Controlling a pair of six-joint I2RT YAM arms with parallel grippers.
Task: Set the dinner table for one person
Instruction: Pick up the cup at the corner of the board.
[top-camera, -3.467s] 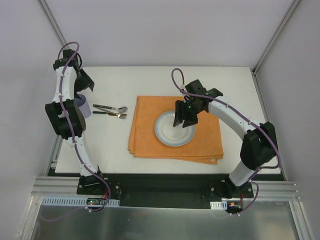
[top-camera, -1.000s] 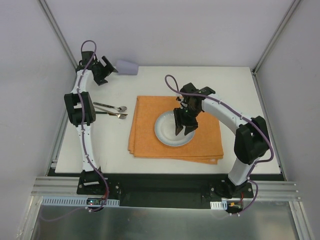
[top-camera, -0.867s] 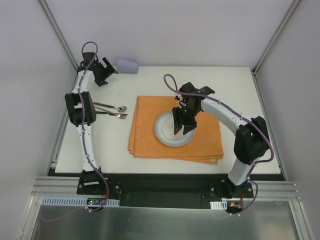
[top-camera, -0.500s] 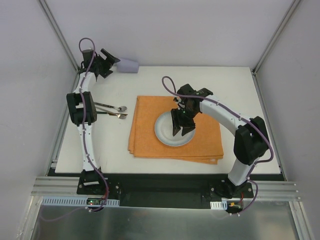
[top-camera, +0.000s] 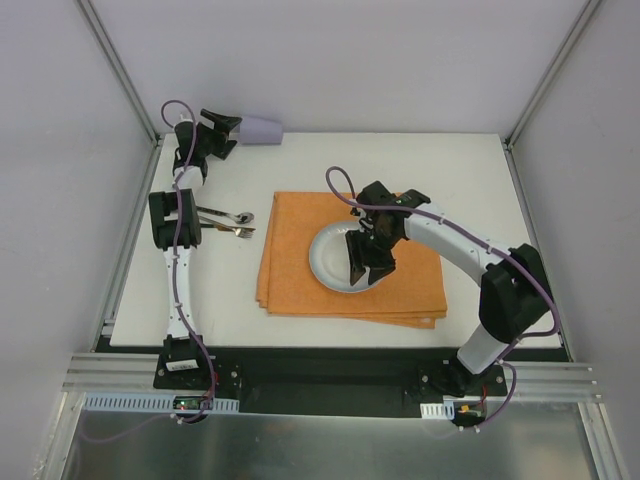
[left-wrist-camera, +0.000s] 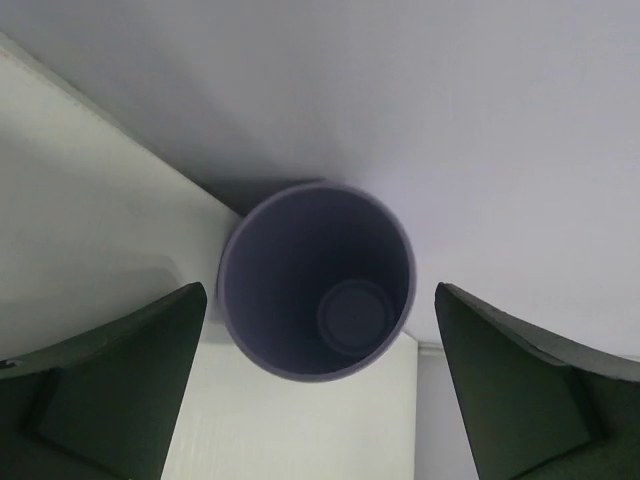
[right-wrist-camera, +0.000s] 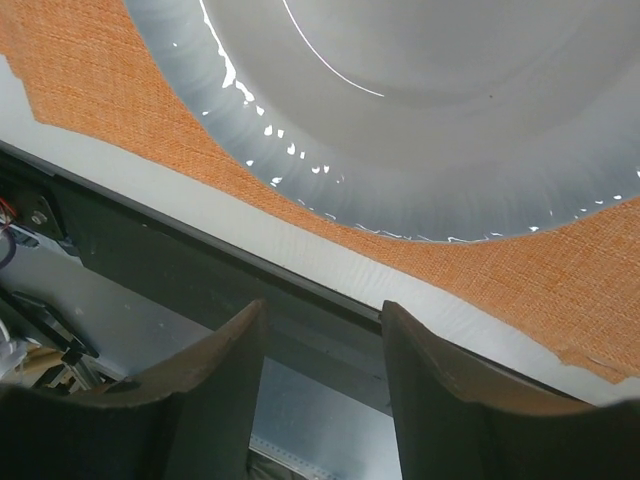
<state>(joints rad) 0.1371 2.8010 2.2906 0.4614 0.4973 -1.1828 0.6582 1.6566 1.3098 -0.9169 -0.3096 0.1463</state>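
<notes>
On the dinner table (top-camera: 200, 290), a white plate (top-camera: 328, 258) with a bluish rim sits on an orange placemat (top-camera: 300, 285). My right gripper (top-camera: 367, 270) hovers over the plate's near right part, open, with nothing between its fingers. In the right wrist view the gripper (right-wrist-camera: 322, 308) points past the plate (right-wrist-camera: 400, 100) toward the table's near edge. A lavender cup (top-camera: 262, 130) lies on its side at the back left edge. My left gripper (top-camera: 226, 126) is open, its fingertips flanking the cup's mouth (left-wrist-camera: 300, 260) with a small gap on each side.
A spoon (top-camera: 238, 217) and a fork (top-camera: 236, 231) lie side by side left of the placemat. The back wall stands right behind the cup. The black rail and metal base run along the table's near edge (right-wrist-camera: 150, 165).
The left arm has stretched from the table's left side to the back corner, and the cup now lies there, edging right. The right gripper has slid slightly nearer over the plate.
</notes>
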